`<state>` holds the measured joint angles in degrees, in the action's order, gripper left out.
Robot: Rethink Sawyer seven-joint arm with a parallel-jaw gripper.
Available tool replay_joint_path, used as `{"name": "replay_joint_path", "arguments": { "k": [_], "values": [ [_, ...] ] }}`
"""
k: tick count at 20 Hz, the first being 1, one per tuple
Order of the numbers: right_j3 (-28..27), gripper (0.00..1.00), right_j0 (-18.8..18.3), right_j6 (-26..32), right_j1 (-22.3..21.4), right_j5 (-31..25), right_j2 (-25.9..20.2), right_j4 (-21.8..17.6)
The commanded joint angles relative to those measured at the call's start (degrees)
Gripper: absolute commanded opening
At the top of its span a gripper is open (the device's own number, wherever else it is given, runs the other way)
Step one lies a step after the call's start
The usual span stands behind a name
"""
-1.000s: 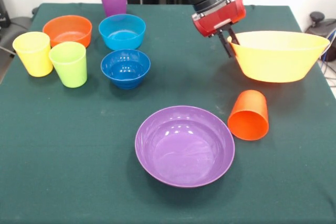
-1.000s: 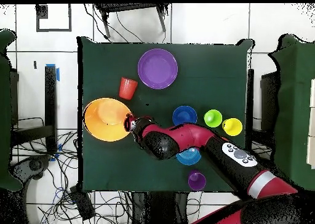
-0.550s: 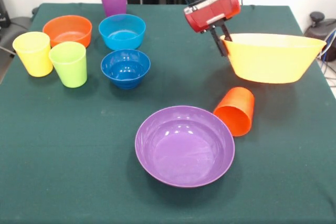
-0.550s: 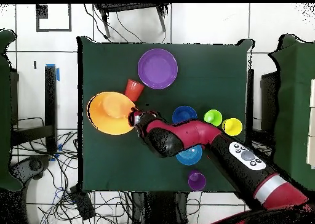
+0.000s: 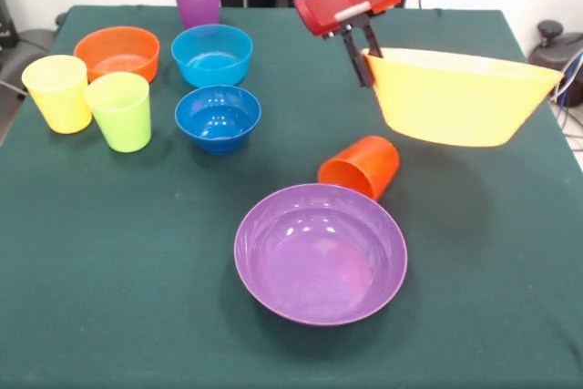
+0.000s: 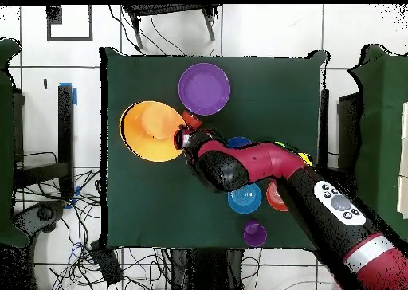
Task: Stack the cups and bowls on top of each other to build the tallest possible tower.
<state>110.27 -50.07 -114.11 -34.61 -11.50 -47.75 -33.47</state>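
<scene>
Your gripper (image 5: 362,54), clamped on the yellow-orange bowl (image 5: 460,97) rim, has lifted it leftward at upper right; the orange-red cup (image 5: 361,167) rolled against the purple bowl (image 5: 320,252), so no tower yet

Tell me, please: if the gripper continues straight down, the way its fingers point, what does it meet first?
The gripper is already closed on the yellow-orange bowl's rim. Straight below appears to lie bare table, the orange-red cup slightly nearer; depth is uncertain.

Yellow-orange bowl (image 5: 460,97), purple bowl (image 5: 321,253), orange-red cup (image 5: 361,167) and dark green table (image 5: 109,271).
</scene>
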Motion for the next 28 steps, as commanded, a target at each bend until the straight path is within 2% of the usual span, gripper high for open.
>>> {"name": "replay_joint_path", "arguments": {
  "k": [1, 3, 9, 14, 17, 20, 23, 28],
  "values": [
    [-6.01, 0.0, 2.07, 4.23, -11.34, -12.92, -2.24, 4.22],
    [-6.86, 0.0, 2.67, 3.82, -13.92, -13.73, -1.73, 4.4],
    [-10.76, 0.0, 3.94, 2.14, -17.04, -11.91, -0.2, 3.02],
    [-16.87, 0.0, 7.86, 0.54, -19.47, -10.87, 5.84, -1.84],
    [-19.16, 0.0, 8.78, 0.03, -20.25, -10.97, 8.05, -2.64],
    [-22.05, 0.0, 11.52, -2.57, -21.87, -11.38, 12.41, -4.96],
    [-24.67, 0.0, 12.82, -2.59, -21.6, -10.91, 14.64, -6.25],
    [-27.73, 0.0, 15.51, -4.98, -18.22, -5.6, 19.92, -9.78]
  ]
}}
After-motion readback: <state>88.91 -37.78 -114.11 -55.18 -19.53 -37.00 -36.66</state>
